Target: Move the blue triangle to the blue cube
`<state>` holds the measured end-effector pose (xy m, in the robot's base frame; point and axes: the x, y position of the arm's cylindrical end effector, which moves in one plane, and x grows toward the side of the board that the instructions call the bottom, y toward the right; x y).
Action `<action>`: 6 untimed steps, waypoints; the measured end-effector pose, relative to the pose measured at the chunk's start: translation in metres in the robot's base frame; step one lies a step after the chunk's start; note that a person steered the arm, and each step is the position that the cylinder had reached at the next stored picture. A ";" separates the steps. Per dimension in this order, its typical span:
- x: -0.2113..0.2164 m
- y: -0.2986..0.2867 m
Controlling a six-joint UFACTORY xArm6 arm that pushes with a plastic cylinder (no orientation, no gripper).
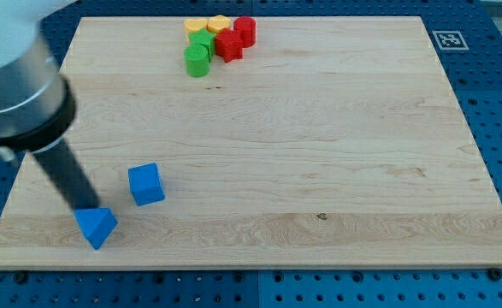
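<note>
Blue triangle [96,227] at the view's bottom left, my tip [86,208] touching its top; blue cube [146,184] just beside, no pincer fitted

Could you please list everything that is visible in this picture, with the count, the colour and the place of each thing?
blue triangle: one, blue, near the view's bottom left corner of the board.
blue cube: one, blue, just up and to the view's right of the triangle, apart from it.
green blocks: two, green, in the cluster at the view's top.
yellow blocks: two, yellow, at the top of that cluster.
red blocks: two, red, on the cluster's right side.
wooden board: one, light wood, fills most of the view.
blue pegboard: one, blue, around the board.
my tip: one, dark rod, at the triangle's upper left edge.
</note>
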<state>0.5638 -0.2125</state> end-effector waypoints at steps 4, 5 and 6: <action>0.034 0.003; 0.012 0.020; 0.003 0.044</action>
